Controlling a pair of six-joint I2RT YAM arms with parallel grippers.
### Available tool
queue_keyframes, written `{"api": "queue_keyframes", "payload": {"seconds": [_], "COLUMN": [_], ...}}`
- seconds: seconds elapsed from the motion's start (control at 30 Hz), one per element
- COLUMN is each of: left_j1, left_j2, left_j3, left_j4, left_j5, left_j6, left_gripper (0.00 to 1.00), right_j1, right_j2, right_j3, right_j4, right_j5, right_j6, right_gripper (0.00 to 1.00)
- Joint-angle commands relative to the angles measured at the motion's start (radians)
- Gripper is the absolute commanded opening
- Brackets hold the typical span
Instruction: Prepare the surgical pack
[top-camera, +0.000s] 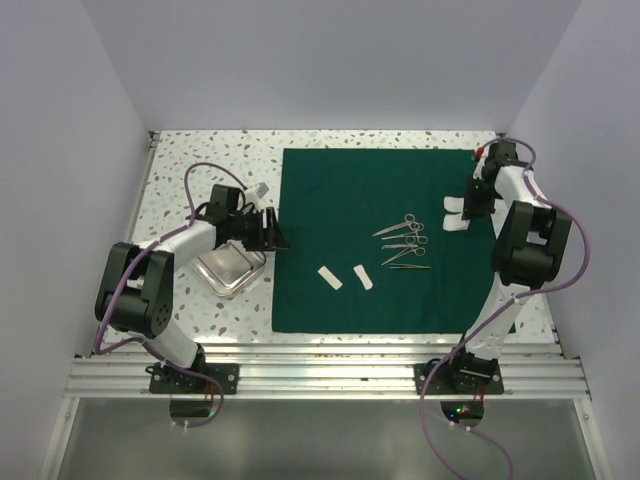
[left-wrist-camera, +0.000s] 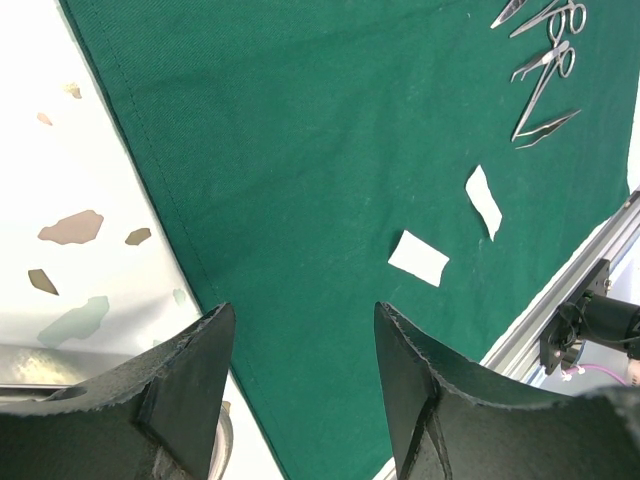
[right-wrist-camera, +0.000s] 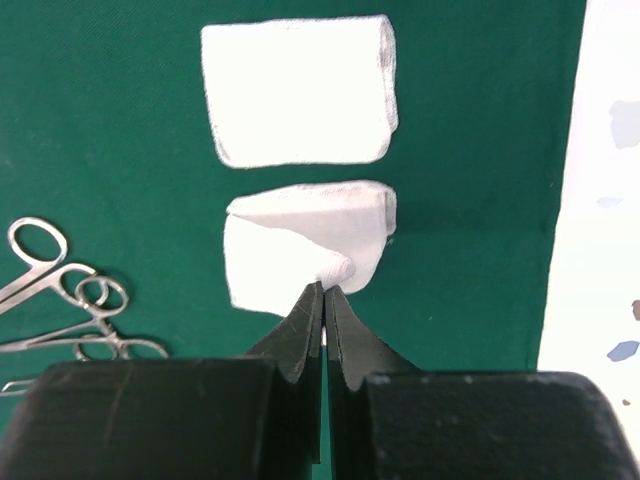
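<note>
Pinching near gauze pad (right-wrist-camera: 290, 250): right pincer (right-wrist-camera: 325, 292) clenched | left pincer (left-wrist-camera: 303, 320) released above drape (left-wrist-camera: 330, 150) edge

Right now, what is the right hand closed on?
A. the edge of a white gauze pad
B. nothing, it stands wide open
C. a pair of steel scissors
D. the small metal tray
A: in the right wrist view the right hand is shut on the near edge of the nearer gauze pad, and the cloth bunches up at its fingertips.

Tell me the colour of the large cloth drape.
The large cloth drape is plain dark green; top external view shows it best.
</note>
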Motion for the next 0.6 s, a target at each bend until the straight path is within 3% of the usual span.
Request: {"api": "queue_keyframes", "payload": {"seconds": [0.0,0.57], "left_j1": [-0.004,-0.004], "left_j2": [0.004,0.021], "left_j3": [-0.003,0.002], "left_j4": [0.024,0.022], "left_j5": [0.011,0.013], "left_j6": [0.025,0.031], "left_gripper": [0.62,0.62], "right_j1": [-0.001,-0.001], "right_j2": [0.027,0.076], "right_j3": [0.052,0.081], "right_j4": [0.001,0.001], "right_j5": [0.035,0.084], "right_j6": [-0.032,-0.004], "right_gripper": [0.00,0.00]}}
